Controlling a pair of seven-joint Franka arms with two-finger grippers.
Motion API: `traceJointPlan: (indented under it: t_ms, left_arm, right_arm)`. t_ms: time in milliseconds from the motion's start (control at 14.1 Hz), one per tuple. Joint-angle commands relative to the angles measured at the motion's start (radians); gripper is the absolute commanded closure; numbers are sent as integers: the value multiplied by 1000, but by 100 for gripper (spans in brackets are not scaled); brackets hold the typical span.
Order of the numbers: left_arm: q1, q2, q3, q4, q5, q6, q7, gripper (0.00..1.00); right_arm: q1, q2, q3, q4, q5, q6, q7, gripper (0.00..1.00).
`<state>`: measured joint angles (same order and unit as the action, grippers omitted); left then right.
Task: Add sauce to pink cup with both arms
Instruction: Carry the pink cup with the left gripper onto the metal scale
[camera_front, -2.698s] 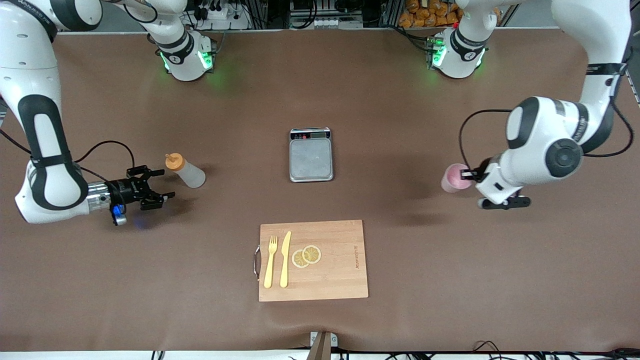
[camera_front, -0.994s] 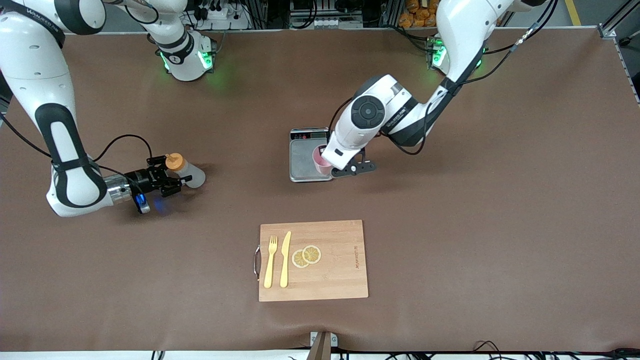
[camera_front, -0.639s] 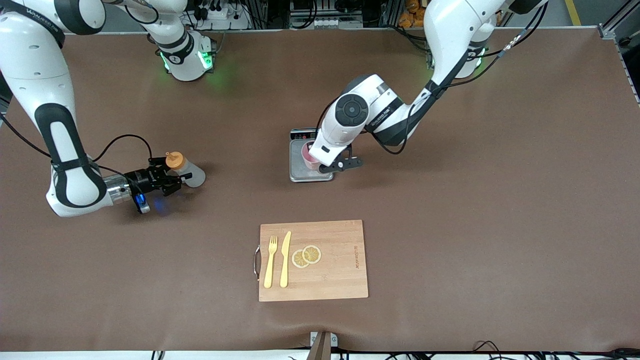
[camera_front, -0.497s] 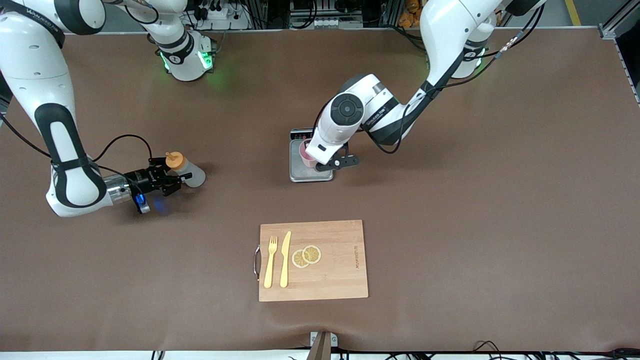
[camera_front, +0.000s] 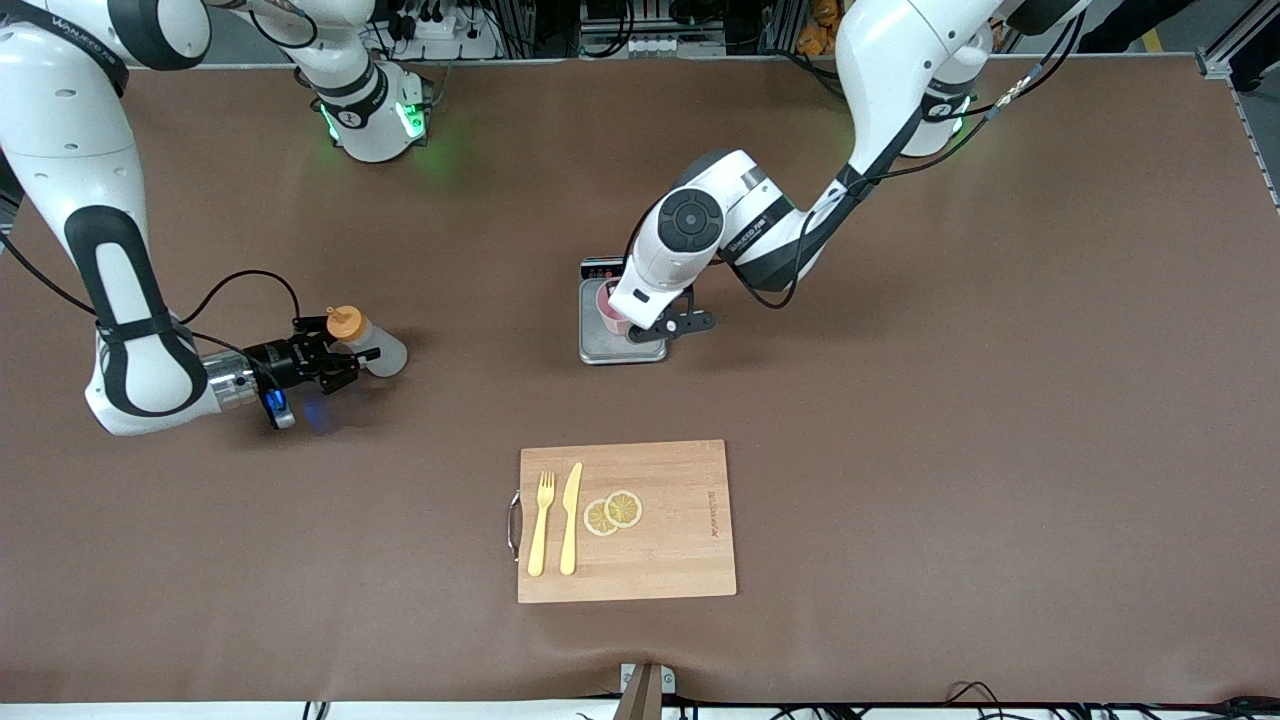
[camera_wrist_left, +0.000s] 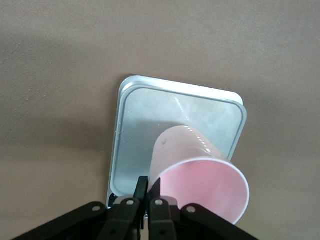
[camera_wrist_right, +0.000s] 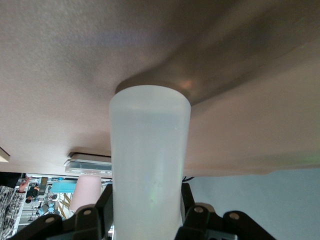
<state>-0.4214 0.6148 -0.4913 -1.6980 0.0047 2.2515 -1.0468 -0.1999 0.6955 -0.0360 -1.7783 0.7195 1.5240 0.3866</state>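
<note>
The sauce bottle (camera_front: 378, 350), whitish with an orange cap (camera_front: 343, 322), stands near the right arm's end of the table. My right gripper (camera_front: 338, 353) is shut on its body; the right wrist view shows a finger (camera_wrist_right: 103, 202) pressed on each side of the bottle (camera_wrist_right: 150, 140). My left gripper (camera_front: 622, 318) is shut on the rim of the pink cup (camera_front: 608, 303) and holds it on or just above the scale (camera_front: 600, 345). In the left wrist view the gripper (camera_wrist_left: 149, 187) pinches the cup's wall (camera_wrist_left: 200, 170) over the scale's plate (camera_wrist_left: 145, 120).
A wooden cutting board (camera_front: 660, 560) lies nearer the front camera, with a yellow fork (camera_front: 540, 525), a yellow knife (camera_front: 571, 518) and two lemon slices (camera_front: 612, 511). The cup (camera_wrist_right: 85, 192) and scale (camera_wrist_right: 90, 162) also show far off in the right wrist view.
My left arm carried the pink cup from its end of the table to over the scale. My right gripper moved up to the sauce bottle and closed on it.
</note>
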Motion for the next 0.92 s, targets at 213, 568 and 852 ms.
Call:
traceJointPlan:
  t_ms: [213,568,852]
  left_arm:
    - [-25,20,11,23,17,26,-19,100]
    - [-31,20,17,23,38,26,-19,64]
    - [-28,6,25,21,66,23,-21,0]
  right_arm:
    - [5,-13,4,62,-35,-44,106,44]
    - [43,-11,4,114,-66,-39,162,44]
    - [51,-13,4,134,-106,-44,198,44]
